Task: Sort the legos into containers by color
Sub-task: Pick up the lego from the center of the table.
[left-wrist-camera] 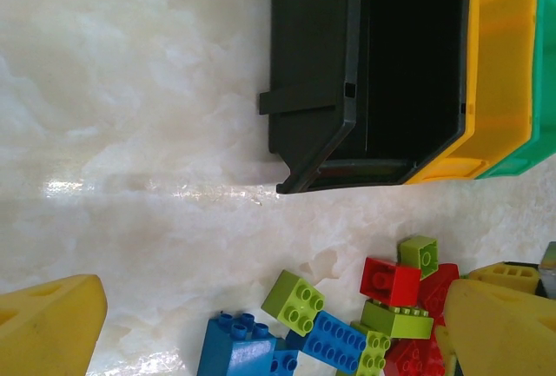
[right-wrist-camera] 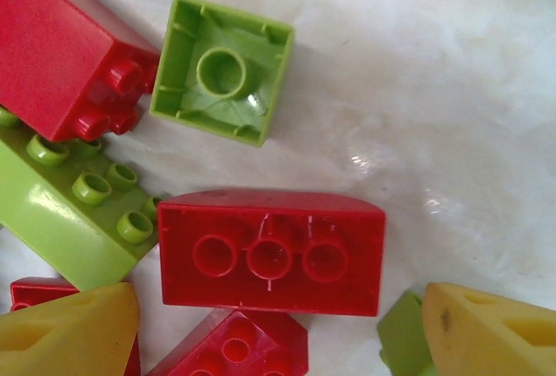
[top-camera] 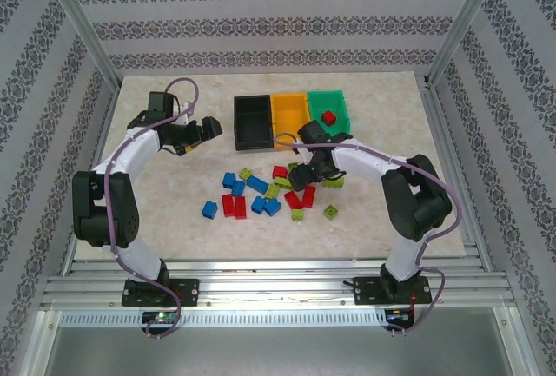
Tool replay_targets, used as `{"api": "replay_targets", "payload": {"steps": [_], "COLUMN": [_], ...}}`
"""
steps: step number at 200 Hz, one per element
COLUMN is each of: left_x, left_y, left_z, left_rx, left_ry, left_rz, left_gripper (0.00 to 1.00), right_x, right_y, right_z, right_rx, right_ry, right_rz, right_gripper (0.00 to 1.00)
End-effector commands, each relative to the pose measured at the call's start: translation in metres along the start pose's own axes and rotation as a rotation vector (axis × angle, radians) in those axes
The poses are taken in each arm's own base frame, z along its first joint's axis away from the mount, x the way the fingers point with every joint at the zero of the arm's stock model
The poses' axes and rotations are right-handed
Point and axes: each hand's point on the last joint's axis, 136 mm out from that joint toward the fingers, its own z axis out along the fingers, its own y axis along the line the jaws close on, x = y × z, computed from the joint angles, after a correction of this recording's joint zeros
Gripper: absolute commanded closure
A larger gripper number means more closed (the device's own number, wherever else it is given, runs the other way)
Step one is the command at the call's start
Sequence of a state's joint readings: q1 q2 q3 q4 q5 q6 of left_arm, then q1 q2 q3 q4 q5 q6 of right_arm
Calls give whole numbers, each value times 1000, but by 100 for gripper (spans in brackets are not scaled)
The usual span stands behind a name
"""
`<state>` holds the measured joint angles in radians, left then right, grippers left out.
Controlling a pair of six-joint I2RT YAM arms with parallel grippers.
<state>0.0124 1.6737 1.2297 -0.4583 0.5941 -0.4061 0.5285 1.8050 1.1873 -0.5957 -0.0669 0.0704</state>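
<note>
Along the upper centre of the overhead view, three bins stand in a row on the marbled table (top-camera: 156, 211), side walls touching: black bin (top-camera: 253, 122) at left, yellow bin (top-camera: 289, 114) in the middle, green bin (top-camera: 330, 108) at right. One single red brick (top-camera: 329, 117) lies inside the green bin. The loose bricks (top-camera: 233, 206), red, blue and lime, are scattered on the table below the bins, toward the frame's centre, with one blue brick (top-camera: 209, 209) lying apart at the lower left of the scatter. The left gripper (top-camera: 211, 128) hangs just left of the black bin; in its wrist view the yellow fingertips (left-wrist-camera: 48, 324) sit at the lower corners, spread wide and holding nothing, with the black bin (left-wrist-camera: 313, 72) at upper centre and a lime brick (left-wrist-camera: 294, 302) among the bricks along the bottom edge. The right gripper (top-camera: 300, 172) is low over the right part of the scatter. In its wrist view the fingertips (right-wrist-camera: 491, 333) are likewise spread. An upturned red brick (right-wrist-camera: 271, 253), underside showing three round tubes, lies just above the gap between them, and contact cannot be confirmed. An upturned lime square brick (right-wrist-camera: 222, 69) lies near the top, just beside a red studded brick (right-wrist-camera: 61, 55) at upper left, and a long lime brick (right-wrist-camera: 61, 220) lies at left.
</note>
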Motion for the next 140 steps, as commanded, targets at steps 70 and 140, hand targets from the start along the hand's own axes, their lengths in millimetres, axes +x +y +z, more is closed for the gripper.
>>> {"api": "replay_targets", "payload": {"steps": [70,140], "left_x": [-3,-3], "left_y": [-9,-8], "left_z": [-6,-3], "left_rx": [2,3], "left_ry": [-4,2], "left_rz": [34,29], "left_gripper": [0,0], "right_x": [-1,-14], "right_y": [1,1], "right_z": [16,3], "right_rx": [39,20], "right_ry": [48,-1], "right_rz": [-33,-24], "right_gripper": [17,41]}}
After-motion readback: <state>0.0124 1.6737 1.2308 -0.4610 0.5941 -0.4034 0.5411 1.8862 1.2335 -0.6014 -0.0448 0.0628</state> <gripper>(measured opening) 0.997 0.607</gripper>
